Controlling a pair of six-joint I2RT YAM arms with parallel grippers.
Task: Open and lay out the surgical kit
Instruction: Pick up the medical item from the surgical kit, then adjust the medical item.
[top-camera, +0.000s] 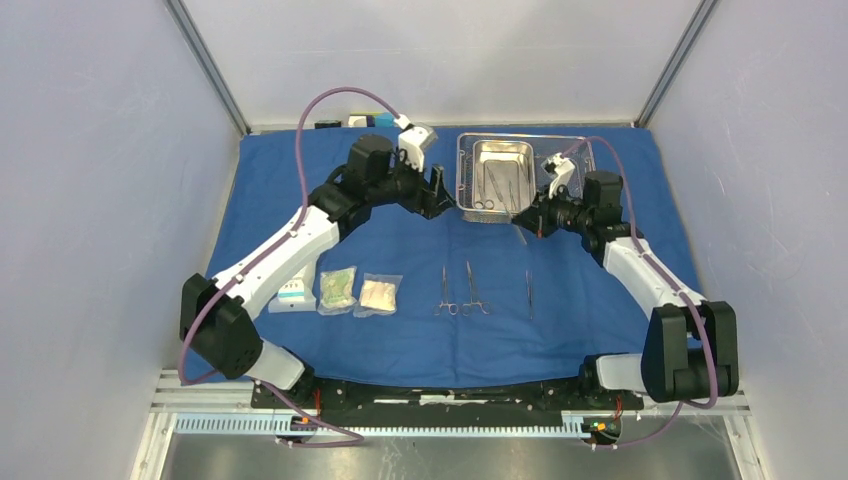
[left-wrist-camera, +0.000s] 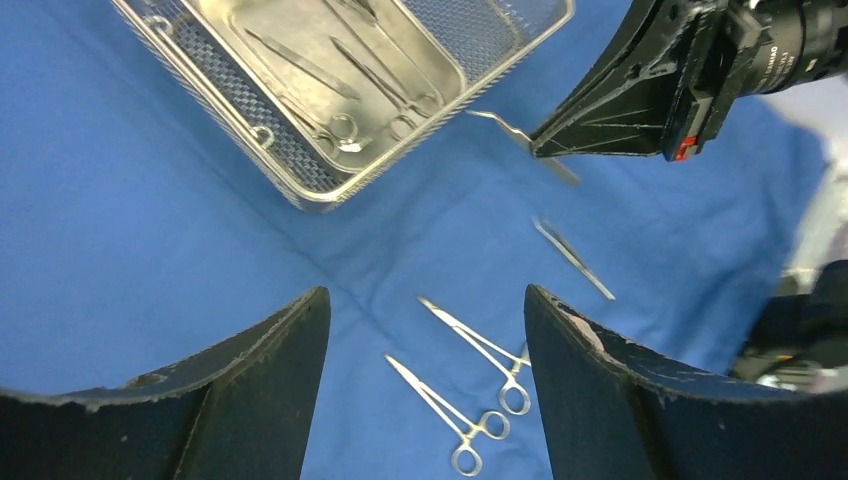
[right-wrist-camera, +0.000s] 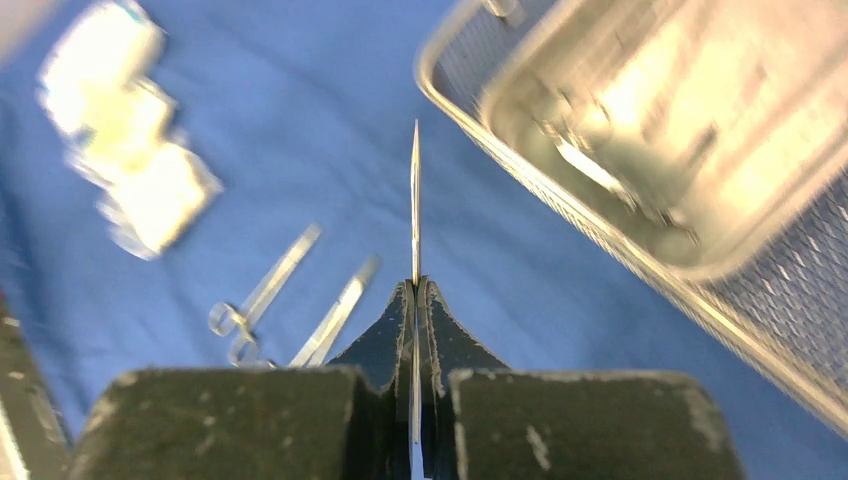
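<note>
Well left of the tray (top-camera: 465, 165) and nearer the arm bases, the packets (top-camera: 337, 290) lie in a row on the cloth (top-camera: 300, 180). The left gripper (left-wrist-camera: 425, 295) hovers just off the tray's near-left corner, jaws spread and empty. A careless swing there could knock the tray and shift the instruments in the pan (top-camera: 495, 185). In front of the tray, two clamps (top-camera: 447, 292) lie side by side, with a slim tool (top-camera: 529, 293) to their right. At the tray's near edge, the right gripper (right-wrist-camera: 416, 285) has its jaws pressed together on a thin instrument (right-wrist-camera: 415, 200), held near its middle with both ends sticking out. With so little in the grip, the instrument may well pivot or slip. If it is set down carelessly, it could land across the slim tool or snag the cloth.
</note>
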